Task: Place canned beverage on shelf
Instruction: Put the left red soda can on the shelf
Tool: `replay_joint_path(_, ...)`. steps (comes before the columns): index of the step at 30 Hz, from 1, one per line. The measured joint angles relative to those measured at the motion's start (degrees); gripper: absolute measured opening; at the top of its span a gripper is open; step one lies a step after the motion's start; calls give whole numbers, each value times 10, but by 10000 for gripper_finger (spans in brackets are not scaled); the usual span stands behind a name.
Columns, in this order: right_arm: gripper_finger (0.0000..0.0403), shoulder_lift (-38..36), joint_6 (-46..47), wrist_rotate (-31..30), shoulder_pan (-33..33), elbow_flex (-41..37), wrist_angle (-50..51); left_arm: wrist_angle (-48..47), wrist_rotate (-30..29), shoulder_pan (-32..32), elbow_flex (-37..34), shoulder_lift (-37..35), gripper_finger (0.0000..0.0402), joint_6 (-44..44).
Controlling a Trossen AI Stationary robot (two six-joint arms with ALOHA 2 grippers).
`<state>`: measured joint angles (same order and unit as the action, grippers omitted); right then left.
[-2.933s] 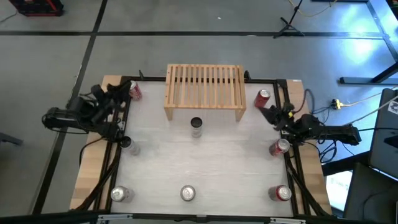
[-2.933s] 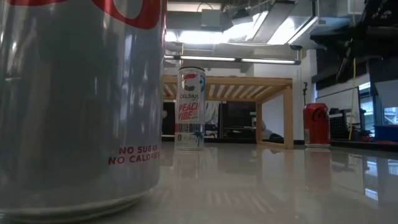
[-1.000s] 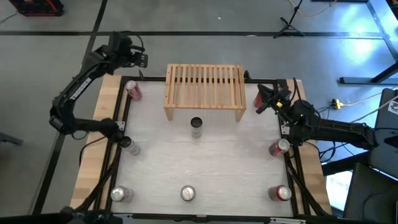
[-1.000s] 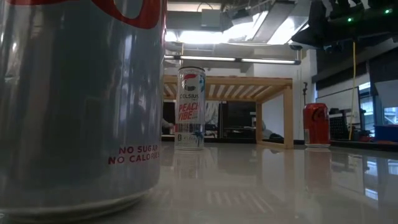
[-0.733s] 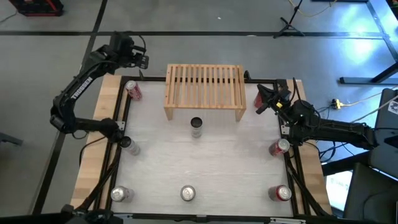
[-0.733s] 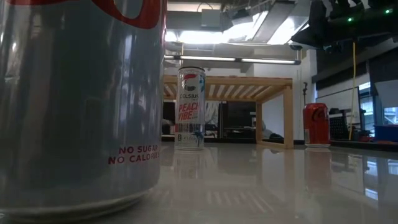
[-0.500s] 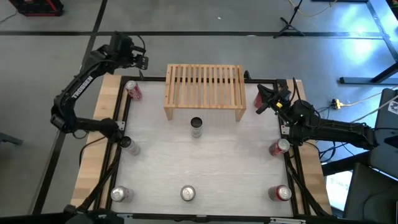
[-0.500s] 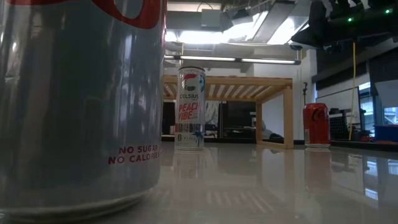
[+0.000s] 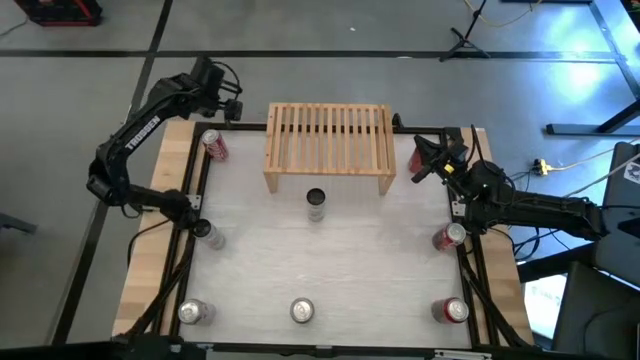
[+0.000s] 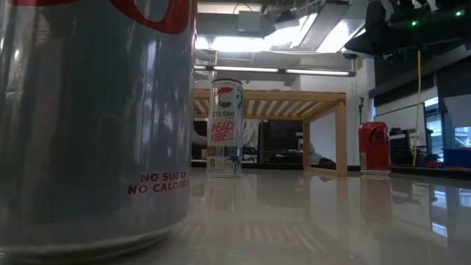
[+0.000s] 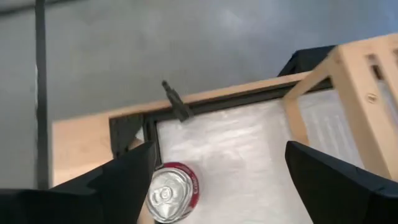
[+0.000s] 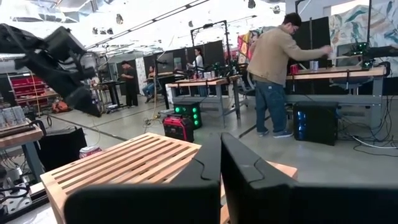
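Observation:
The light-wood shelf (image 9: 328, 145) stands at the table's far middle; it also shows in the low view (image 10: 294, 99). A slim white can (image 9: 316, 204) stands just in front of it. My left gripper (image 9: 224, 100) is open and empty above the table's far left corner, with a red can (image 11: 173, 199) standing below it (image 9: 213, 145). My right gripper (image 9: 420, 160) is shut and empty, raised by the shelf's right end. It hides a red can from above; that can stands on the table in the low view (image 10: 375, 147).
More cans stand along the table's sides and near edge: left (image 9: 207, 235), near left (image 9: 190, 312), near middle (image 9: 301, 311), right (image 9: 449, 237), near right (image 9: 453, 311). One fills the low view's left (image 10: 96, 125). People stand at benches in the room (image 12: 270, 68).
My left gripper has moved a little toward the table's far edge, closer to the shelf's left end, staying raised, and has opened. My right gripper has moved a little and turned; the cans have kept still.

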<state>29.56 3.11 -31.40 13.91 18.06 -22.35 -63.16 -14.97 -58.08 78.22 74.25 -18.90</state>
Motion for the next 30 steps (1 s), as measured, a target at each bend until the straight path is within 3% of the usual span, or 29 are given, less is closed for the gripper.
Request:
replay_joint_path(9, 0, 0, 31, 5, 0, 0, -1, -70, -4, -9, 0, 83, 342, 14)
replay_joint_path(19, 0, 0, 32, 15, 0, 0, -1, -160, -94, 22, 0, 158, 341, 18)
replay_joint_path(30, 0, 0, 32, 15, 0, 0, -1, -189, -123, 22, -1, 214, 341, -1)
